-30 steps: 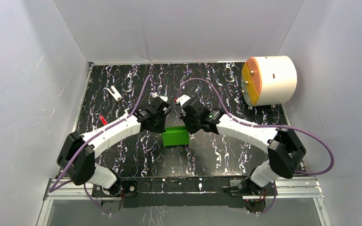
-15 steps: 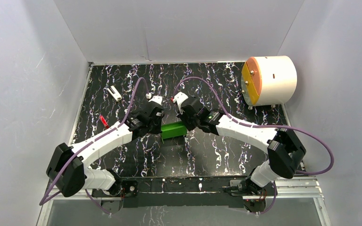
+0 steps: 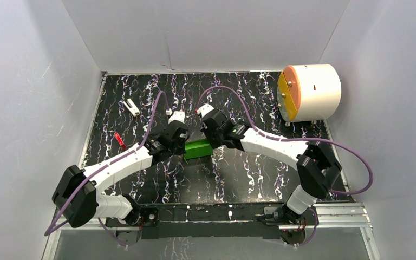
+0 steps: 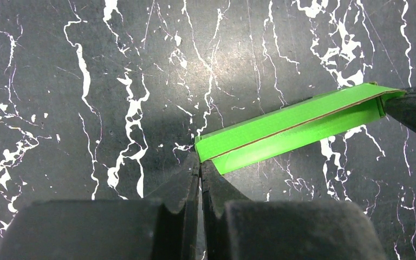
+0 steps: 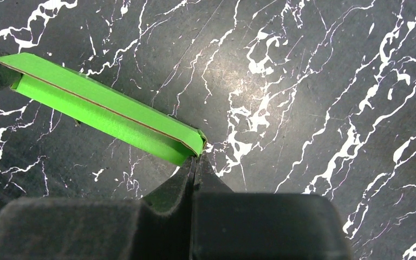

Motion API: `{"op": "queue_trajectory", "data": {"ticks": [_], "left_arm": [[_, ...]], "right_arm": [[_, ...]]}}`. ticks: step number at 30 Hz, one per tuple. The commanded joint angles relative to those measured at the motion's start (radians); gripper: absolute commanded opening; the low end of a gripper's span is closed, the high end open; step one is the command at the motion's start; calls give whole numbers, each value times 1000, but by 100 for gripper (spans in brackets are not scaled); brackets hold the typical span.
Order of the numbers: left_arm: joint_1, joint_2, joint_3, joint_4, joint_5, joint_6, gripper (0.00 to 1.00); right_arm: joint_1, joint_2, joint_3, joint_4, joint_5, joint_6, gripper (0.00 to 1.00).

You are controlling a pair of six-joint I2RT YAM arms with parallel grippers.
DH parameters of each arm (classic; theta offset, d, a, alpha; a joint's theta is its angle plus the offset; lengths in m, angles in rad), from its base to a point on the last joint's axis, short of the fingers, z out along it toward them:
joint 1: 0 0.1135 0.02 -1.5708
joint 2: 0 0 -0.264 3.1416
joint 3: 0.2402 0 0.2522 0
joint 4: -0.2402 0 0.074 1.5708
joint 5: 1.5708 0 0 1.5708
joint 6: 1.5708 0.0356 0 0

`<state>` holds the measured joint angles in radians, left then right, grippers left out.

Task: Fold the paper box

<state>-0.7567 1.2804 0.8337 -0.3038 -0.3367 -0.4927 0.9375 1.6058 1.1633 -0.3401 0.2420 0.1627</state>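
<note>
The paper box (image 3: 197,149) is a bright green, narrow flat box, held aslant above the black marbled table between my two grippers. My left gripper (image 3: 183,145) is shut, its tips pinching the box's left end corner. In the left wrist view the box (image 4: 292,127) runs up to the right from the left gripper (image 4: 200,158), with a brown seam along it. My right gripper (image 3: 211,142) is shut on the box's other end. In the right wrist view the box (image 5: 103,108) runs up to the left from the right gripper (image 5: 196,158).
A large white cylinder with an orange-yellow face (image 3: 309,92) stands at the back right. A small white object (image 3: 131,106) and a small red piece (image 3: 118,138) lie at the left. White walls enclose the table on three sides.
Both grippers have moved only a little, carrying the box with them. The box showed a broad face before and now shows as a thinner, tilted strip.
</note>
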Motion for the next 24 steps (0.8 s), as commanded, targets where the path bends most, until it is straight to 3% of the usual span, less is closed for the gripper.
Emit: {"op": "queue_trajectory", "data": {"ticks": [1,18,24], "left_arm": [[-40,-24,-28,71,-12,-57,0],[-116,-36,-56,93,-79,-90,0],[-126,-39,-69,97,-84,-96,0]], "right_arm": [[23,19,94,4,-64,137,0],[21,25,92,-2,-18,411,0],[21,14,100,-12,-1,438,0]]}}
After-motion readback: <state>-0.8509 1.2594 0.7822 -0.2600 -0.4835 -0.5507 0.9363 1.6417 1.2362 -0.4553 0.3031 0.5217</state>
